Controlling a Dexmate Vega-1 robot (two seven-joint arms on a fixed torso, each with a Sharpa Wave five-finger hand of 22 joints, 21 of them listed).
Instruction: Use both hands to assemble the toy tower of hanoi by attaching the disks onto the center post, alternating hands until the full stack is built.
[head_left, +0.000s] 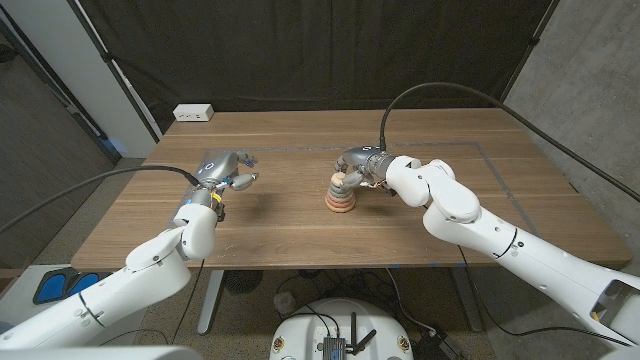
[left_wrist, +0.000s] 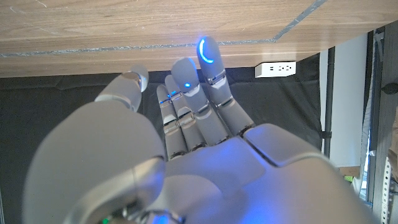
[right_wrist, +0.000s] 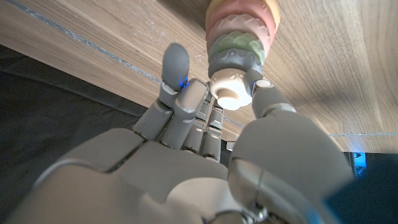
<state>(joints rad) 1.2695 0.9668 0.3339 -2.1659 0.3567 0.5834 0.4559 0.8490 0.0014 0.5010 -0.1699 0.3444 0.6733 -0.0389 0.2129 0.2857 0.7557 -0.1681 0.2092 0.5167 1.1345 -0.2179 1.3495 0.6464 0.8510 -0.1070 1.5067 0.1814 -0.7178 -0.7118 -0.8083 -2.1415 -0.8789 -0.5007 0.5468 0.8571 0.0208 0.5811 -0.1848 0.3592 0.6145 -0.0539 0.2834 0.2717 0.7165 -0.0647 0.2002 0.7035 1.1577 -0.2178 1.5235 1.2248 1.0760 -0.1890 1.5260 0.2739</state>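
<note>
Head view: stack of disks (head_left: 340, 195) stands mid-table on the wooden table (head_left: 300, 235), slightly to my right of centre. My right hand (head_left: 358, 170) is over the top of it, fingers curled around the tip. My left hand (head_left: 227, 171) hovers well apart over bare wood, holding nothing; looks loosely curled from here, can't read it finely. No loose disks that I can see, so I judge the stack is about complete and this is the last seat or release

Left wrist view: left hand (left_wrist: 186, 143) empty, fingers roughly straight and close together, thumb off to the side. Nothing between them

Right wrist view: right hand (right_wrist: 205, 143) has thumb and fingers (right_wrist: 176, 68) either side of the cream top piece (right_wrist: 229, 89) at the post's end, thumb tip touching it. Below it sit the grey-blue, green, pink and yellowish disks, each wider than the last. Can't tell whether I'm pinching the cream piece or just bracketing it

Doing it well: push straight along the post, no side load, then spread the fingers and lift clear vertically so the stack doesn't tip

Orientation: long axis is the post, upright on the table, narrow end pointing up into my palm, wide base down
</note>
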